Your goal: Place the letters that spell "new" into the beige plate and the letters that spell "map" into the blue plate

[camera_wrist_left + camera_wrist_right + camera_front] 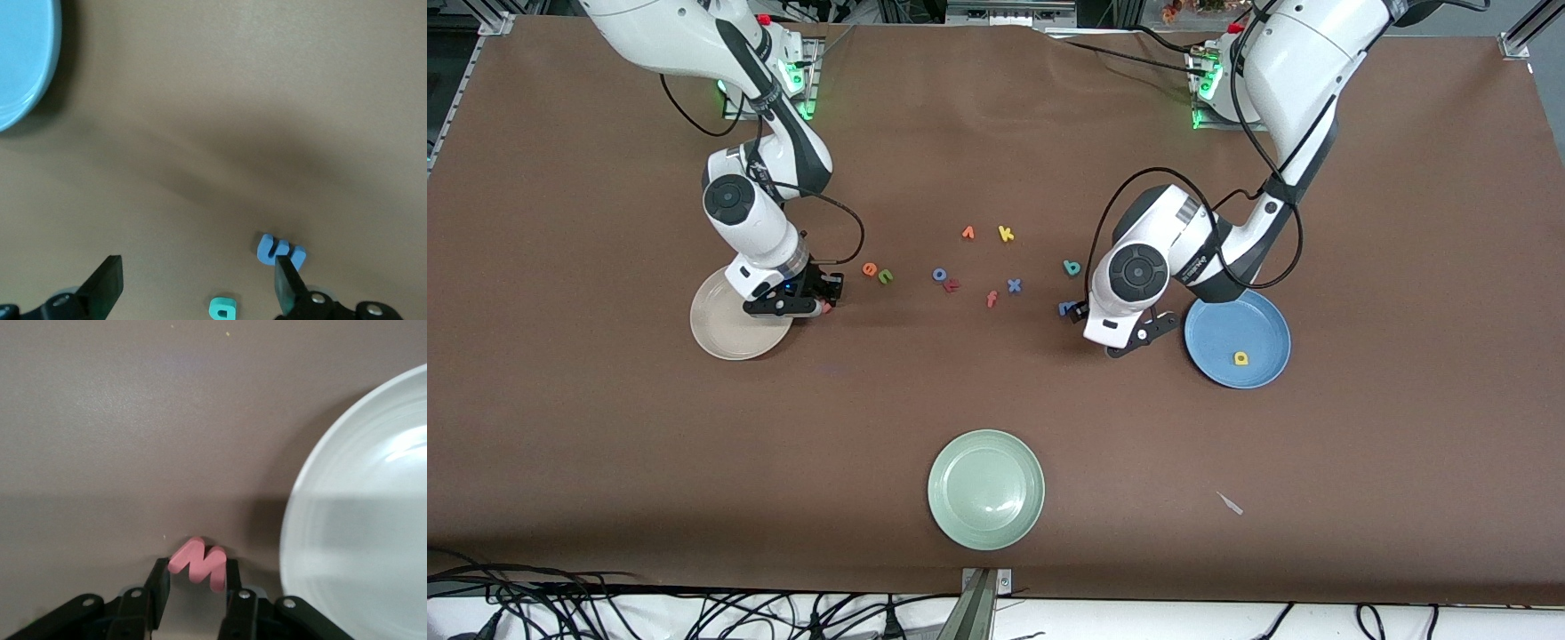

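My right gripper [824, 307] is shut on the pinkish-red "w" [199, 561], low over the cloth right beside the beige plate [725, 333], whose rim [360, 520] fills one side of the right wrist view. The orange "e" [869, 269] and green "n" [886, 276] lie together a little toward the middle. My left gripper [1141, 339] hangs open beside the blue plate [1263, 329], where the yellow "a" [1240, 358] rests. The blue "m" [279, 249] lies by one fingertip, and the teal "p" [222, 308] lies on the cloth apart from it.
Loose letters sit mid-table: orange "v" [967, 233], yellow "k" [1006, 234], blue "o" [940, 274], a red letter [952, 285], pink "f" [991, 299], blue "x" [1014, 285]. A pale green plate [985, 488] lies nearest the front camera. A small scrap [1230, 503] lies on the brown cloth.
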Motion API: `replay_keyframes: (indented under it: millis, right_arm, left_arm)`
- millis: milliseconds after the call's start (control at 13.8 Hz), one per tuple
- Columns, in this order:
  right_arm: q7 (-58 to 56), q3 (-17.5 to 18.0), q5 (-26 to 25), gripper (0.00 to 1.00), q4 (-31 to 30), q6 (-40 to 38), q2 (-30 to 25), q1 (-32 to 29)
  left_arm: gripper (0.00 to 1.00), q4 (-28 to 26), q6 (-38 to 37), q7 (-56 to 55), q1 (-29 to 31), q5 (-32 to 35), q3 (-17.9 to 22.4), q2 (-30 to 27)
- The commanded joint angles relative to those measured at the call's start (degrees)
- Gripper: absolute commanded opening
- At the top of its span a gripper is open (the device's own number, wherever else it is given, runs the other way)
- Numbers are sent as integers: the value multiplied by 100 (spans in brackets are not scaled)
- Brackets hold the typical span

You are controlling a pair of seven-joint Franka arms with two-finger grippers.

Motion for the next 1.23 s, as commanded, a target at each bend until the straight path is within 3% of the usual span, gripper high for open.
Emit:
replay_keyframes:
  millis: [0,145,291,508,654,799,872,944,1162]
  right_arm:
    - [-374,-189,-68,26,223,-786,-381,-5]
    - [-725,-364,-68,26,539,-1471,-521,-5]
    - [-1295,-680,-68,26,673,-1808,-566,-5]
    - [-2026,-1146,-68,28,559,-1756,-566,-5]
    - [-2089,-1209,-68,30,305,-1442,-557,-14]
    - [-2046,-1209,-50,43,93,-1063,-522,-14]
    - [-1984,-1209,-41,60,93,-1070,-531,-14]
    - [-1940,-1201,-33,67,93,-1123,-548,-5]
    - [-1467,-964,-32,68,110,-1255,-627,-5]
  left_arm:
    - [100,73,-2,-111,41,189,118,39]
    - [100,73,-3,-590,32,172,110,39]
    - [100,81,68,-1932,-125,241,110,117]
    - [100,-6,366,-3121,-240,233,110,135]
    - [100,-6,673,-3991,-258,224,110,179]
    - [100,-24,1015,-4861,-337,232,110,249]
    - [100,-41,1130,-4987,-424,233,110,267]
    - [100,-42,1157,-5067,-442,224,110,267]
    - [86,-146,1429,-5541,-547,233,110,337]
